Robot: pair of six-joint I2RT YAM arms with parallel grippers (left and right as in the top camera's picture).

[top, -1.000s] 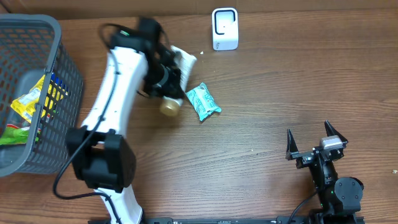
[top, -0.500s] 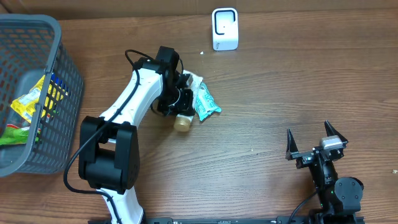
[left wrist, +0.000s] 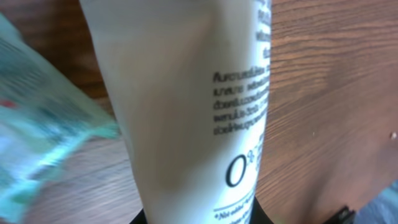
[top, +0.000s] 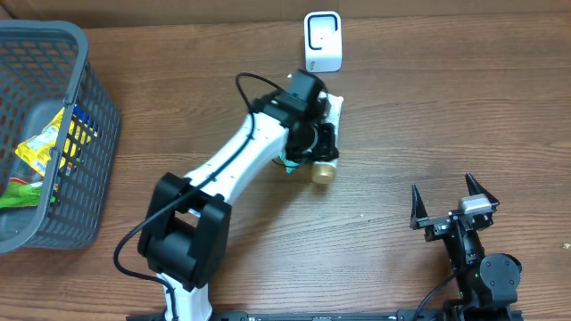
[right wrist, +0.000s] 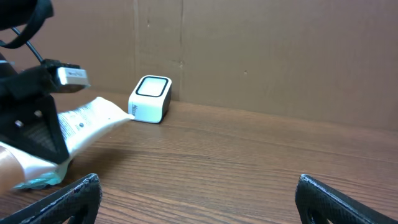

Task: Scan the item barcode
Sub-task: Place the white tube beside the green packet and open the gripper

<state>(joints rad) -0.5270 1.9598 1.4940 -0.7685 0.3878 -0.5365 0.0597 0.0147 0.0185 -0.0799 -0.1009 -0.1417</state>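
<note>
On the wooden table (top: 428, 134), left end effector (top: 313, 139) grips a white tube (top: 333, 107) near the scanner (top: 322, 41); right end effector (top: 453, 203) gapes.

Open tabletop (top: 428, 116) right of scanner (top: 322, 41); teal packet (left wrist: 37, 124) just left of the tube (left wrist: 186, 93).

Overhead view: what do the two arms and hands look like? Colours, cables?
Left arm: white links, black joint housings, looping black cable; left hand black. Right arm: all black; right hand has two pointed black fingers, small silver block beside them.
</note>
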